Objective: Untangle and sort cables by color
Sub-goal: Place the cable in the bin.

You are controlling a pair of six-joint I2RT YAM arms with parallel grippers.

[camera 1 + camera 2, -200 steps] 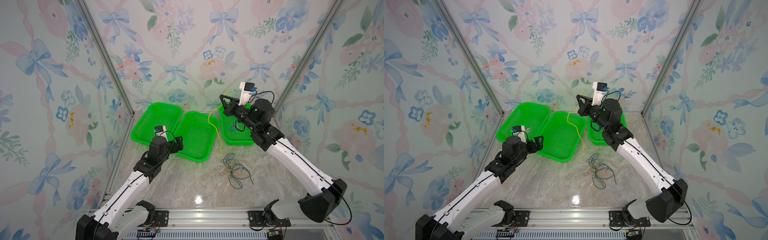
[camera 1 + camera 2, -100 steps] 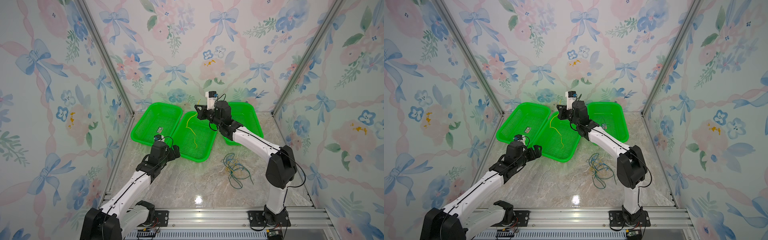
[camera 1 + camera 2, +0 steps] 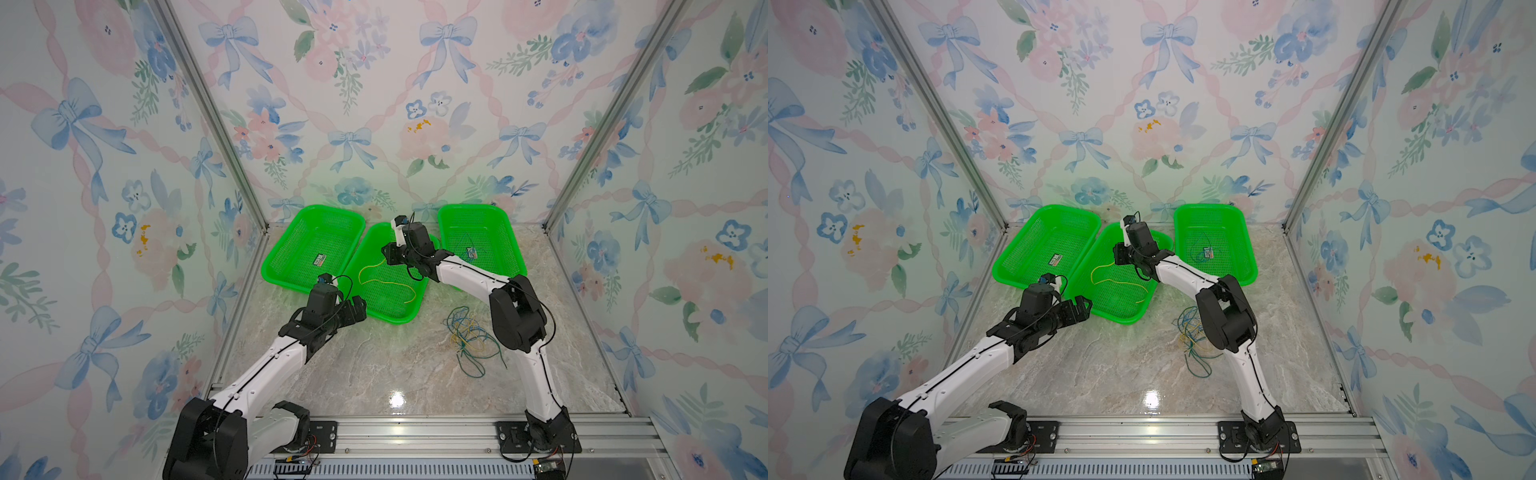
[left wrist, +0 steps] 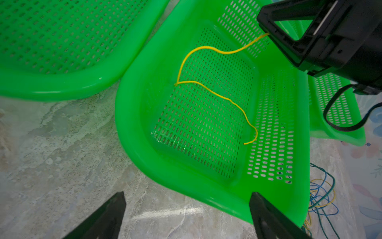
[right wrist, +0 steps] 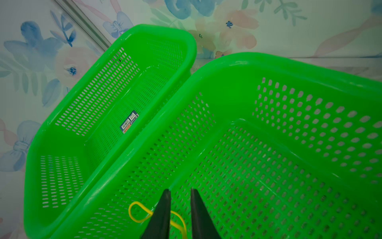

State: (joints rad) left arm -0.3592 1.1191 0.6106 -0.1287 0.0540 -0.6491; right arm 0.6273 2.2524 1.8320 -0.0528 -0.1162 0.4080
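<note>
A yellow cable [image 3: 384, 282] [image 4: 217, 94] lies curled on the floor of the middle green basket [image 3: 399, 320]. One end rises to the fingers [image 4: 266, 24] of my right gripper [image 3: 388, 253] [image 5: 179, 189], which hovers low over that basket's far end. Its jaws stand slightly apart, and the yellow cable [image 5: 134, 209] runs loosely between them. A tangle of yellow, blue and dark green cables [image 3: 469, 336] [image 3: 1192, 336] lies on the table. My left gripper [image 3: 359, 309] [image 4: 187, 195] is wide open and holds nothing, by the middle basket's near corner.
The left green basket [image 3: 291, 249] holds only a label. The right green basket [image 3: 511, 249] has a thin dark cable [image 3: 1200, 249] and a label inside. My right arm's elbow [image 3: 517, 316] stands beside the tangle. Flowered walls close in three sides.
My right arm swung from over the right basket to the middle one and came down, laying the yellow cable inside. Its jaws have parted. The left arm sank slightly.
</note>
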